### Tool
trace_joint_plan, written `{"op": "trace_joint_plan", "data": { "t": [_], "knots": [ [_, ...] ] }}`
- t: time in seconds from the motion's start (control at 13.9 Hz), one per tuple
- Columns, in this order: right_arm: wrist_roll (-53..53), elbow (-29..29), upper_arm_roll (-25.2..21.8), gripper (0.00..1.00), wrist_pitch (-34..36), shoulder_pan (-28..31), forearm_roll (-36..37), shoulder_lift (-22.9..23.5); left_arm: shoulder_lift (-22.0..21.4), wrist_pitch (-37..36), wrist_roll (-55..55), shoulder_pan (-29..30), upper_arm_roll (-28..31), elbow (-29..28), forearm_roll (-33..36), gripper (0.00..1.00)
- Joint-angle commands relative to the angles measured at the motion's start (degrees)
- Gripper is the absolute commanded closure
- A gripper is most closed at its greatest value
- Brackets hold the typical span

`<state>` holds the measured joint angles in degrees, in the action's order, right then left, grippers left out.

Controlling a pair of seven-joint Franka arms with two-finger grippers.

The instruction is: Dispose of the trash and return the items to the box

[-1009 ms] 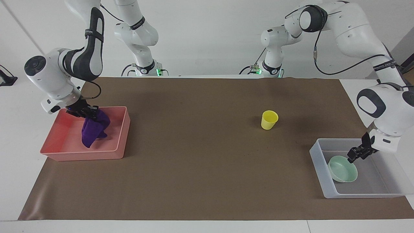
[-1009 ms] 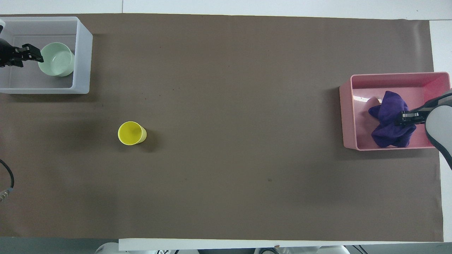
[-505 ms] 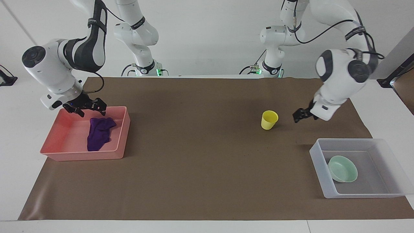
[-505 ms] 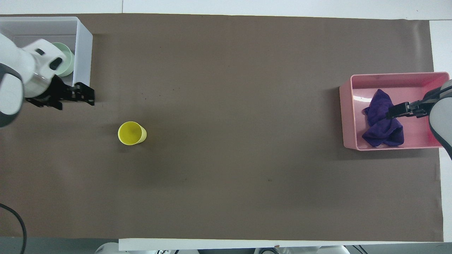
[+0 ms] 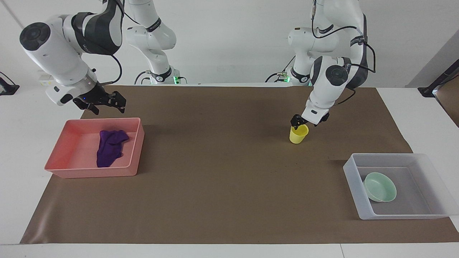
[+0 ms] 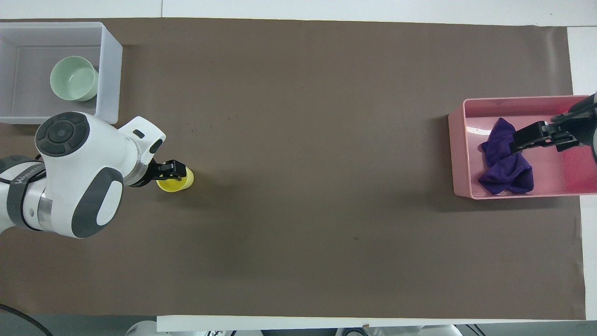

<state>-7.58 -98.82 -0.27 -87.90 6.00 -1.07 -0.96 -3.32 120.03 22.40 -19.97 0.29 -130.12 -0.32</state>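
Note:
The yellow cup (image 5: 298,135) stands upright on the brown mat, nearer to the robots than the box; it also shows in the overhead view (image 6: 173,184). My left gripper (image 5: 298,122) is open right at the cup's rim (image 6: 176,171). The mint-green bowl (image 5: 380,187) sits in the translucent box (image 5: 353,182) at the left arm's end (image 6: 73,78). The purple rag (image 5: 109,147) lies in the pink tray (image 5: 89,172). My right gripper (image 5: 105,104) is open and empty, raised over the tray.
The brown mat (image 5: 215,179) covers most of the table. The box's wall (image 6: 109,79) and the pink tray's rim (image 6: 454,154) stand at the two ends of the mat.
My left gripper left the bowl in the box and crossed to the yellow cup's rim. My right gripper let go of the rag, which dropped into the pink tray, then rose.

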Motion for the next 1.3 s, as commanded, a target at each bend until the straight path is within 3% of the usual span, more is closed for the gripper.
{"op": "trace_joint_plan", "data": {
  "t": [0.0,0.14,0.22,0.29,0.79,1.08,1.23],
  "knots": [
    [0.6,1.9,0.1,0.00,4.8,0.4,0.3,-2.8,-2.4,1.7,0.3,-0.2,0.3,-3.8,1.0,0.13],
    [0.5,2.0,0.2,0.00,7.8,0.4,0.3,-4.7,-2.5,2.1,-0.6,-0.4,0.3,-5.3,1.0,0.86],
    [0.4,2.0,0.2,0.00,8.7,0.4,0.3,-5.3,-2.5,2.6,-0.8,-0.5,0.3,-5.4,1.0,0.96],
    [0.0,1.6,0.2,0.00,9.7,0.4,0.3,-5.9,-2.4,3.9,-0.9,-0.6,0.4,-5.5,1.0,1.00],
    [0.1,0.6,0.2,0.00,14.1,0.4,-0.2,-7.7,0.1,7.1,-0.8,1.6,0.7,-2.5,1.0,1.00],
    [0.1,0.6,0.0,0.00,14.0,0.9,-0.2,-7.7,0.6,-4.7,-0.8,7.0,1.1,13.6,0.7,1.00],
    [0.1,0.6,0.0,0.00,13.9,0.9,-0.2,-7.7,3.0,-6.4,0.2,11.9,1.2,21.5,-0.2,1.00]
  ]
}}
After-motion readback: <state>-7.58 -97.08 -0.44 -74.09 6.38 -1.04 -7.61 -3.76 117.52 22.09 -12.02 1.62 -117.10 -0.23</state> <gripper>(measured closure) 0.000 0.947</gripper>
